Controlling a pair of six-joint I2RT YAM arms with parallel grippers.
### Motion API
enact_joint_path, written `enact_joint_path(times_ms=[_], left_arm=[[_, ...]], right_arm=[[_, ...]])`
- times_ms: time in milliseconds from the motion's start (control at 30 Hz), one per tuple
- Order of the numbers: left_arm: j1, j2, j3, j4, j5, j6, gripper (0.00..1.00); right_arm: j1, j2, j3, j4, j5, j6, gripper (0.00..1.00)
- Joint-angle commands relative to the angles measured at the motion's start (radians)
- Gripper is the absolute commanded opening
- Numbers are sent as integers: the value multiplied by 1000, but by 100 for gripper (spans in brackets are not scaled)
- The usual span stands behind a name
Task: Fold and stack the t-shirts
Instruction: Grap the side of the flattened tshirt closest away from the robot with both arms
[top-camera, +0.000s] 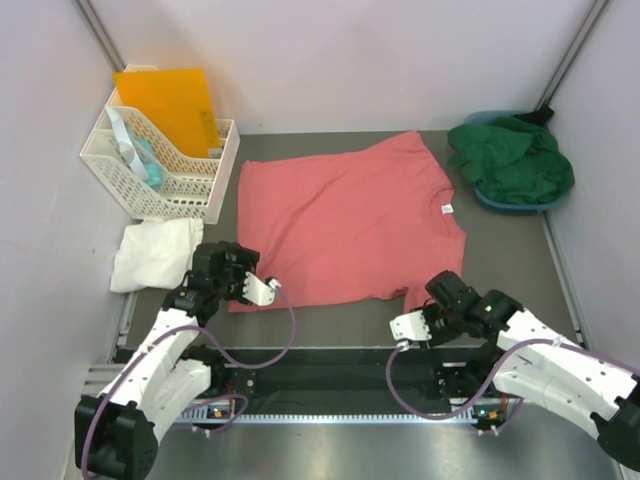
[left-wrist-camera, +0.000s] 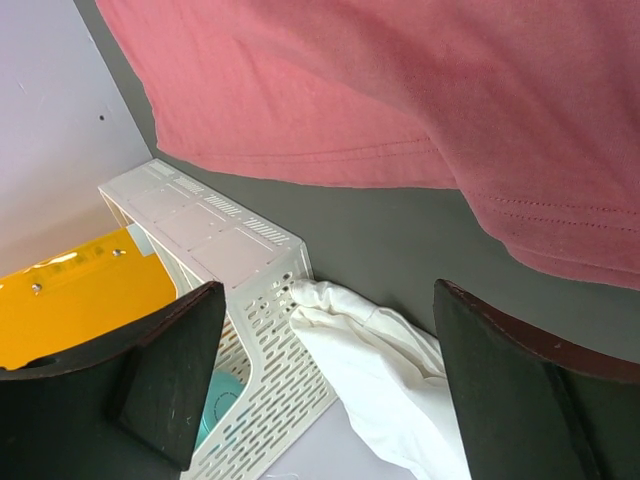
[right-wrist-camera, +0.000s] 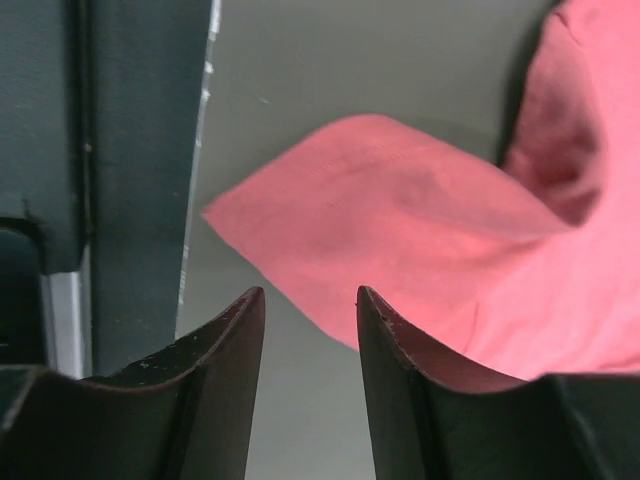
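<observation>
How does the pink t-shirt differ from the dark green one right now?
The pink t-shirt lies spread flat on the table; the green t-shirt is bunched in a heap. The pink one sits mid-table; the green one sits in a blue tub at the far right. A white neck label shows on the pink one, none on the green. Both are plain cloth, not yet folded.

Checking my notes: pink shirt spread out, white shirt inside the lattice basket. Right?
No: the white shirt lies on the table beside the lattice basket, not inside it, as the top external view shows. The pink shirt is spread out.
</observation>
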Motion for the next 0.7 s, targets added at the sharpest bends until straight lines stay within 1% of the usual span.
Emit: enact_joint_path(times_ms=[0, 133, 233, 400, 667], left_arm=[[6, -10, 18, -14, 18, 25, 90], [4, -13, 31, -17, 20, 39, 91], [4, -1, 47, -34, 15, 46, 91], [4, 19, 70, -38, 5, 48, 90], [4, 36, 90, -40, 2, 54, 90]], right_arm=[[48, -16, -13, 47, -53, 18, 43], [86, 48, -16, 54, -69, 22, 44], [100, 64, -28, 56, -92, -11, 45], [108, 119, -73, 93, -77, -54, 46], [109, 119, -106, 146, -96, -68, 46]])
